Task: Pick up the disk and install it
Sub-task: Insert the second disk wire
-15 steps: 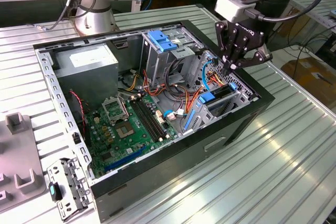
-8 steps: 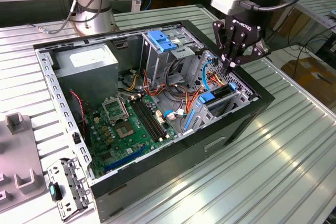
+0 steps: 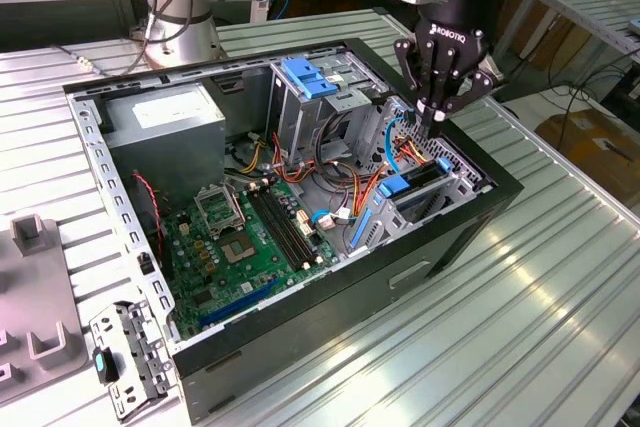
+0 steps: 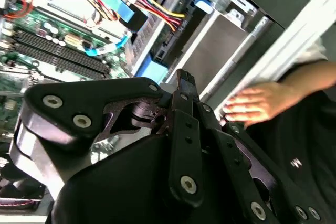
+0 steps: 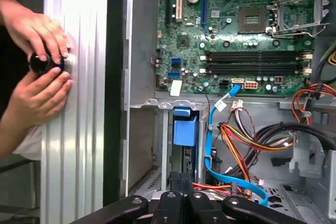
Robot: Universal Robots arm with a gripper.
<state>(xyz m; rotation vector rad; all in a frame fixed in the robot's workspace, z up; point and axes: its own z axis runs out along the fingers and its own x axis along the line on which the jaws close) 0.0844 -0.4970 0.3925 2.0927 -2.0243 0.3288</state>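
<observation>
- Ribbed aluminium tabletop (image 3: pixel 560 277) carries an open black computer case (image 3: pixel 420 267), its green motherboard (image 3: pixel 250 247) exposed.
- Black pincer (image 3: pixel 437 115) hangs just above the drive bay at the case's front edge, fingers drawn together; whether they grip anything cannot be told.
- Directly below the pincer, the disk (image 3: pixel 415 192) sits on edge in the bay, its blue rail (image 5: pixel 185 127) facing up.
- Beside the case, a person's hands (image 5: pixel 39 56) hold a small black knob (image 5: pixel 43 62) on the tabletop.
- Blue data cable (image 5: pixel 223 145) trails alongside the pincer.

Exterior view looks down obliquely from afar; both wrist views, close, share the motherboard (image 5: pixel 247 35).
</observation>
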